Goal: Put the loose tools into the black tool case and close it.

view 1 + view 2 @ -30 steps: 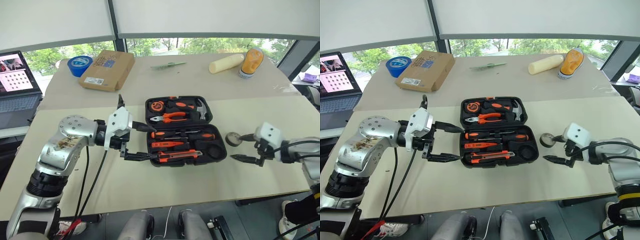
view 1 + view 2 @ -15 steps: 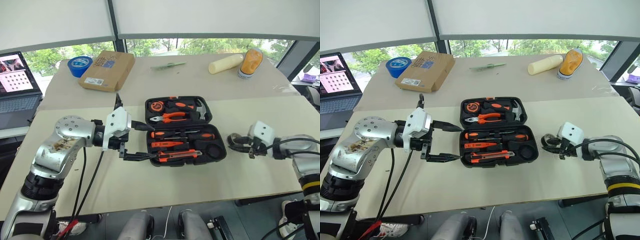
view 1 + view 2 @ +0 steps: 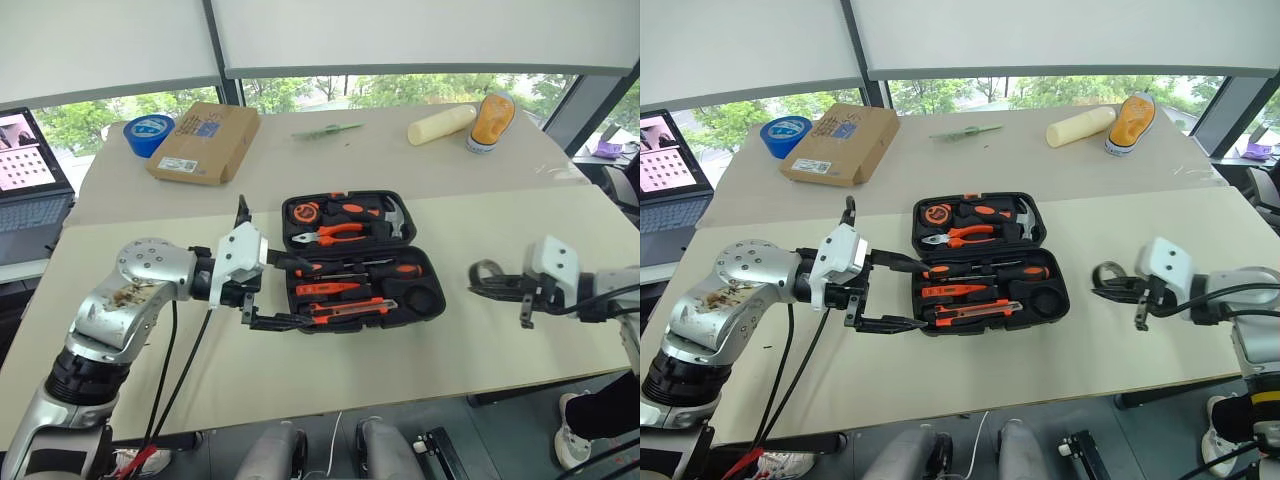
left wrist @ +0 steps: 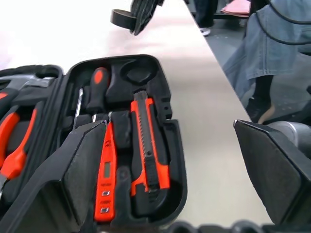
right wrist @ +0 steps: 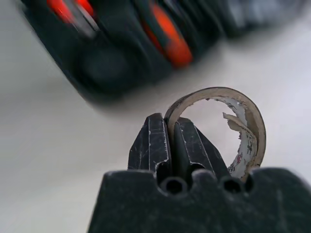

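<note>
Your right gripper (image 5: 167, 133) pinches only the tape roll's (image 5: 243, 126) wall; it could twist free. Left gripper (image 3: 285, 290) gapes at the case (image 3: 425, 270).

Light: bright, even daylight from the wide windows (image 3: 400, 88) at 12 o'clock, white blinds drawn over their upper part.
Shadows: soft and faint on the pale beige table (image 3: 330, 370).
Glare: left wrist view washes out to white at 11 o'clock.
Blur: right wrist view smears the rectangular black moulded-plastic tool case (image 5: 146, 43) at 12 o'clock.
Distortion: table edges bow slightly toward the corners.
</note>
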You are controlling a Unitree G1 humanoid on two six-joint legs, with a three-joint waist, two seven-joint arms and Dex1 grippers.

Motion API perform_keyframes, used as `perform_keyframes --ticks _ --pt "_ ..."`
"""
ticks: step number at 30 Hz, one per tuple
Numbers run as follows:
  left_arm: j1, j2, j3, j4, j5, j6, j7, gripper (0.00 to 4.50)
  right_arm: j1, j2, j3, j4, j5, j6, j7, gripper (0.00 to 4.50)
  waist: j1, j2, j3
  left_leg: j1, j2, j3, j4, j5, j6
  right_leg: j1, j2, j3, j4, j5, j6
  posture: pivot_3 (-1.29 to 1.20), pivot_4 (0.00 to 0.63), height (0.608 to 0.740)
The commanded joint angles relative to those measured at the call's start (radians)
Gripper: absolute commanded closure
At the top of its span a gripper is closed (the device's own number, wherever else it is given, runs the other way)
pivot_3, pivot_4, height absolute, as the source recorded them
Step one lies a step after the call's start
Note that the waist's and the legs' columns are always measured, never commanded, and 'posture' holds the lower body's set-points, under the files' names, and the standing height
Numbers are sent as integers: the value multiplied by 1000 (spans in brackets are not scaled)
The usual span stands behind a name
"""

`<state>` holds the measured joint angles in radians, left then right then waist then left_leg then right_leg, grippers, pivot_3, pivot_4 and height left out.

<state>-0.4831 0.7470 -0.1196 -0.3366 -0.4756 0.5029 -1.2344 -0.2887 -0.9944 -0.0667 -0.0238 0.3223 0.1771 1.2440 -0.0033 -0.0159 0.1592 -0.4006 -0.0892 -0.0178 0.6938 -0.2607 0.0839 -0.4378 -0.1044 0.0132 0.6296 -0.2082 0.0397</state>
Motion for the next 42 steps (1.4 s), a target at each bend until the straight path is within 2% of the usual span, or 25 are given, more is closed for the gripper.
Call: perform_keyframes --ticks 1,5,11,15,17,20,24,25,26,28,32,34,37,38,39,42 --pt "-26 -8 -4 -10 -11 -11 -3 0 12 16 31 -143 -18 56 -54 4491 6 0 0 0 0 0 1 0 0 0 0 0 0 0 0 0 150 738" --pt "-25 -9 -8 -13 -14 -7 -2 0 28 20 88 -192 -82 53 -78 4491 22 0 0 0 -1 0 2 0 0 1 -1 -1 -1 0 0 0 150 738" --pt "-26 -6 -4 -5 -14 -7 -3 0 39 7 134 -165 -154 16 -72 4491 18 0 0 -1 -1 0 2 0 0 0 -1 -1 0 0 0 0 150 738" --pt "-29 -11 -6 -7 -13 -4 4 0 38 25 144 -165 -150 28 -62 4491 16 0 0 -1 -1 0 2 0 0 0 -1 -1 0 0 0 0 150 738" --pt "-30 -12 -7 -9 -14 -3 5 0 37 32 147 -159 -151 31 -65 3712 17 0 0 -1 -1 0 2 0 0 0 -1 -1 0 0 0 0 150 738" --pt "-34 -12 -7 -10 -15 -1 6 0 42 32 143 -159 -146 35 -67 2838 17 0 0 0 -1 0 2 0 0 0 -1 -1 -1 0 0 0 150 738" --pt "-36 -11 -4 -8 -17 4 8 0 61 18 111 -205 -100 74 -53 1330 19 0 0 0 -1 0 2 0 0 1 -1 -1 -1 0 0 0 150 738" --pt "-34 -11 -4 -9 -17 3 9 0 64 16 101 -214 -91 83 -52 1154 19 0 0 -1 -1 0 2 0 0 1 -1 -1 -1 0 0 0 150 738" --pt "-33 -10 -4 -8 -15 2 10 0 65 11 90 -221 -82 89 -50 683 18 0 0 -1 -1 0 2 0 0 1 -1 -1 -1 0 0 0 150 738" --pt "-32 -9 -3 -2 -8 -1 15 0 65 2 71 -225 -72 97 -49 66 16 0 0 -1 -1 0 2 0 0 0 -1 -1 -1 0 0 0 150 738" --pt "-31 -8 -1 16 8 -9 29 0 60 -6 41 -222 -57 115 -53 25 16 0 0 -1 -1 0 1 0 0 0 -1 -1 -1 0 0 0 150 738" --pt "-12 10 29 121 69 -35 84 0 49 -21 -55 -163 12 192 -57 25 17 0 0 -1 -1 0 2 0 0 0 -1 -1 -1 0 0 0 150 738" --pt "13 29 48 229 129 -93 120 776 42 -31 -114 -72 33 209 -60 770 17 0 0 0 -1 0 2 0 0 1 -1 -1 -1 0 0 0 150 738" --pt "20 33 42 258 155 -119 127 1150 31 -28 -113 -28 22 199 -68 1089 16 0 0 0 -1 0 1 0 0 0 -1 -1 -1 0 0 0 150 738" --pt "24 35 34 282 177 -143 131 1707 19 -23 -108 9 11 188 -76 1529 16 0 0 0 -1 0 1 0 0 0 -1 -1 -1 0 0 0 150 738" --pt "30 28 -2 336 232 -204 128 2795 -27 -2 -80 129 -25 119 -74 2446 16 0 0 -1 -1 0 1 0 0 0 -1 -1 -1 0 0 0 150 738"
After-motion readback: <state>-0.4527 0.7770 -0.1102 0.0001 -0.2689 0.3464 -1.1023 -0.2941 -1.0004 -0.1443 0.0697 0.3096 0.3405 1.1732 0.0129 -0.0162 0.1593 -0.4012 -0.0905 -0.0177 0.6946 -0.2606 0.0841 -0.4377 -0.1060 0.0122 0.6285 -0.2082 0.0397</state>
